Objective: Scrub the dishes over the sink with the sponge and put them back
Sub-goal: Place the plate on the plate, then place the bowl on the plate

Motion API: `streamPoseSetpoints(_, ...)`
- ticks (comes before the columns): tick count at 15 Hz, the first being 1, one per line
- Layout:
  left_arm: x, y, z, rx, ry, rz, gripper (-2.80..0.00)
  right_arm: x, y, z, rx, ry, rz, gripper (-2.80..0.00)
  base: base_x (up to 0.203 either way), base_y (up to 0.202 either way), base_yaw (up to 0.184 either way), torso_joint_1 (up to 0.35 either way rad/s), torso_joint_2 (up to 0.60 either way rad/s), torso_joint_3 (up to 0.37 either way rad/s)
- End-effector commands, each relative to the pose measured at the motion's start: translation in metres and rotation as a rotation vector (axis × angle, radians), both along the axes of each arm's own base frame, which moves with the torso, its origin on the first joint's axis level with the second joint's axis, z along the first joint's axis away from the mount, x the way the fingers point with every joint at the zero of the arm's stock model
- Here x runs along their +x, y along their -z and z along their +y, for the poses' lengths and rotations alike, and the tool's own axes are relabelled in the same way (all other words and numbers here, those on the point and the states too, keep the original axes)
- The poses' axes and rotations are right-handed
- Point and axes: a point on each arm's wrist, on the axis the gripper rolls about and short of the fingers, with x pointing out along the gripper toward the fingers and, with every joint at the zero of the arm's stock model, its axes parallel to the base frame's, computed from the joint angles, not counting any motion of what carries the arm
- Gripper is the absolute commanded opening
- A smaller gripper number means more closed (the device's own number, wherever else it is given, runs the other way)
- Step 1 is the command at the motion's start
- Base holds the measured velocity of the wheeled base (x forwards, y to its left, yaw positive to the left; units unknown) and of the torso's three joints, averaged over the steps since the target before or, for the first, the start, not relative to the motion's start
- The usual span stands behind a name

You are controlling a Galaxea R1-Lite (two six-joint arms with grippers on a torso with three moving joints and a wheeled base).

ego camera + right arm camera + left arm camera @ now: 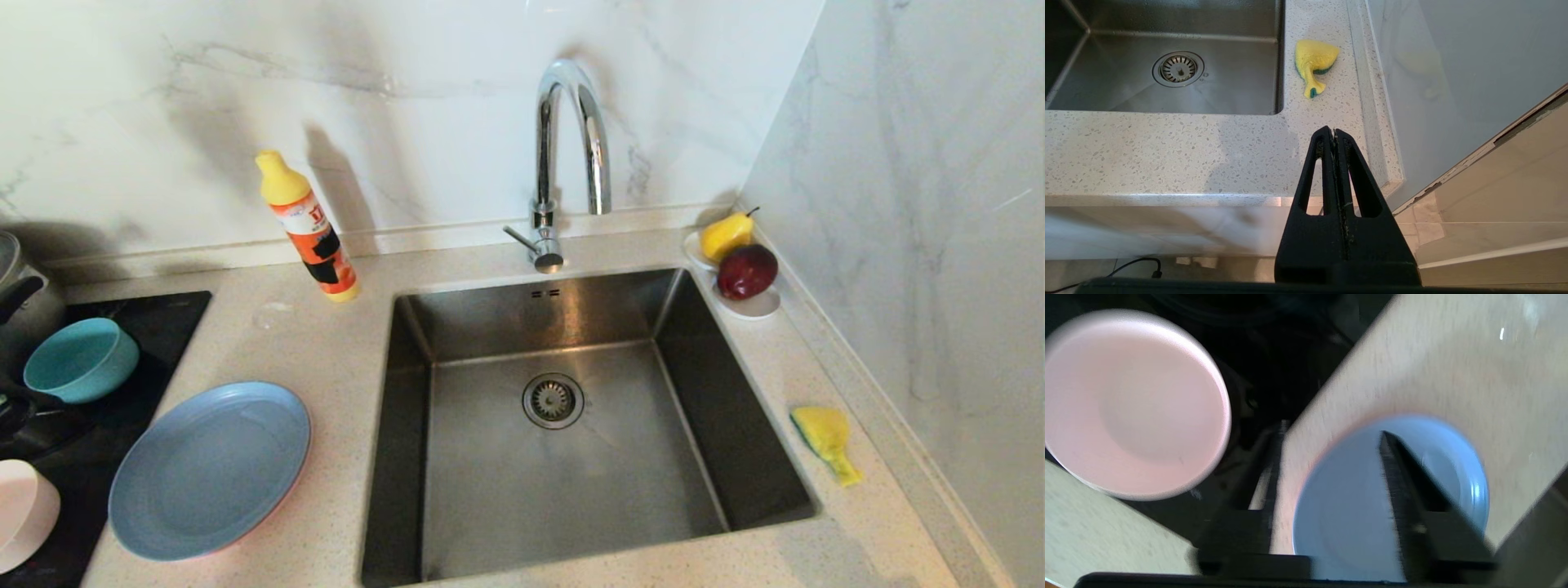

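The grey-blue plate [208, 469] lies on the counter left of the sink [506, 474], with a thin pink edge showing under its near rim. The teal bowl [82, 359] and the pale pink-white bowl [24, 510] sit on the black hob. Right of the sink, the yellow sponge [824, 437] lies crumpled on the counter. Only my left arm appears in the head view. My left gripper [1333, 428] hangs open and empty above the hob, beside the pink-white bowl [1135, 404]. My right gripper [1334, 130] is shut on nothing, parked at the counter's front edge, short of the sponge [1314, 61].
An orange detergent bottle [309, 229] stands behind the plate. The chrome tap [563, 147] rises behind the sink. A white saucer [755, 306] with a pear and an apple sits in the back right corner. A pot [24, 302] stands at far left. A wall bounds the right side.
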Motion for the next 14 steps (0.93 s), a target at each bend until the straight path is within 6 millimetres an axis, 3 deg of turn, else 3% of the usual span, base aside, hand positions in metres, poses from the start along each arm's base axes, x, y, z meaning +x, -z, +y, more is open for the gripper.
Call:
streamPoseSetpoints(1, 0.01, -0.002, 0.008, 0.01, -0.018, 0.008, -2.8, 0.0, 0.0, 0.0, -0.001, -0.001, 0.0, -2.8, 0.0, 0.0, 0.0, 0.0, 0.0, 0.0)
streamPoseSetpoints(6, 0.02, 0.002, 0.019, 0.008, -0.025, 0.192, -2.8, 0.0, 0.0, 0.0, -0.001, -0.001, 0.0, -2.8, 0.0, 0.0, 0.0, 0.0, 0.0, 0.0)
streamPoseSetpoints(7, 0.022, 0.003, 0.02, 0.0, -0.032, 0.222, 0.0, 0.0, 0.0, 0.0, -0.001, -0.001, 0.001, -2.8, 0.0, 0.0, 0.0, 0.0, 0.0, 0.0)
streamPoseSetpoints(14, 0.042, 0.034, 0.039, -0.063, -0.095, 0.333, 0.0, 0.0, 0.0, 0.0, -0.001, -0.001, 0.0, -2.8, 0.0, 0.0, 0.0, 0.0, 0.0, 0.0)
